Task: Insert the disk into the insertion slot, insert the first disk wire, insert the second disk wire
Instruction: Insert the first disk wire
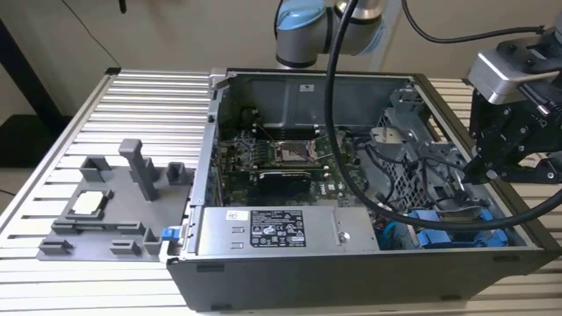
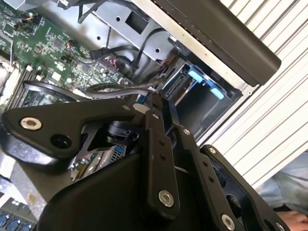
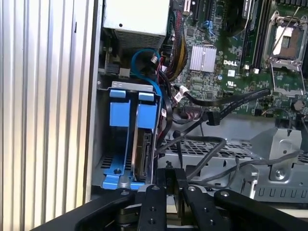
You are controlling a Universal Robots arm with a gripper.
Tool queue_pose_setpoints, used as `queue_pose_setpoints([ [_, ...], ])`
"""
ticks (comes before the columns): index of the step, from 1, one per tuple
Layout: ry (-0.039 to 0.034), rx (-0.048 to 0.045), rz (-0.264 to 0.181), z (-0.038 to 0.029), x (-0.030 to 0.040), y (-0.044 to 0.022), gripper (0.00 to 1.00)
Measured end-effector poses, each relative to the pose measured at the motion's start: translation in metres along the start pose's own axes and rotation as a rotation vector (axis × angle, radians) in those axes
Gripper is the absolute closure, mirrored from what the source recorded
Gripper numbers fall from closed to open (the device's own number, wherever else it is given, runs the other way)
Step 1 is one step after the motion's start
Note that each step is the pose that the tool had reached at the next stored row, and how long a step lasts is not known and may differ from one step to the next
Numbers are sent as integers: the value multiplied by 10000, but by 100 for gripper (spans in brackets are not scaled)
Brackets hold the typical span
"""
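The disk (image 3: 142,155) stands edge-on in its blue carrier (image 3: 146,113) inside the insertion slot (image 3: 103,144), the bay at the case's near right corner (image 1: 457,232) in the exterior view. Its connector edge faces out with no plug on it. My gripper (image 3: 173,174) hangs just off the disk's end, above the perforated cage (image 3: 202,149); its black fingers (image 2: 169,111) are closed with a cable plug between them. The plug's black wire runs over the cage to the fingers. In the exterior view my gripper (image 1: 481,176) is over the case's right wall.
A second blue carrier (image 3: 119,113) sits beside the disk. A blue cable (image 3: 144,54) loops near the silver power-supply box (image 1: 272,230). The green motherboard (image 1: 281,158) fills the case middle. A grey fixture with parts (image 1: 105,210) lies at the exterior view's left.
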State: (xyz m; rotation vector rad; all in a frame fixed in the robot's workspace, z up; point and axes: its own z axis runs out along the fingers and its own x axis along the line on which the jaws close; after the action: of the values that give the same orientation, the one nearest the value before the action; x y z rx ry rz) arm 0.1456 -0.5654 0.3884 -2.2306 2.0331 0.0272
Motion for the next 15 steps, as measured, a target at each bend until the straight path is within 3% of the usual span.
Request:
queue_pose_setpoints([
  [5, 124, -65, 29, 33, 11, -82, 81],
  [8, 183, -71, 26, 67, 15, -98, 81],
  [10, 269, -95, 27, 78, 17, -98, 81],
  [15, 453, -411, 37, 88, 19, -107, 81],
])
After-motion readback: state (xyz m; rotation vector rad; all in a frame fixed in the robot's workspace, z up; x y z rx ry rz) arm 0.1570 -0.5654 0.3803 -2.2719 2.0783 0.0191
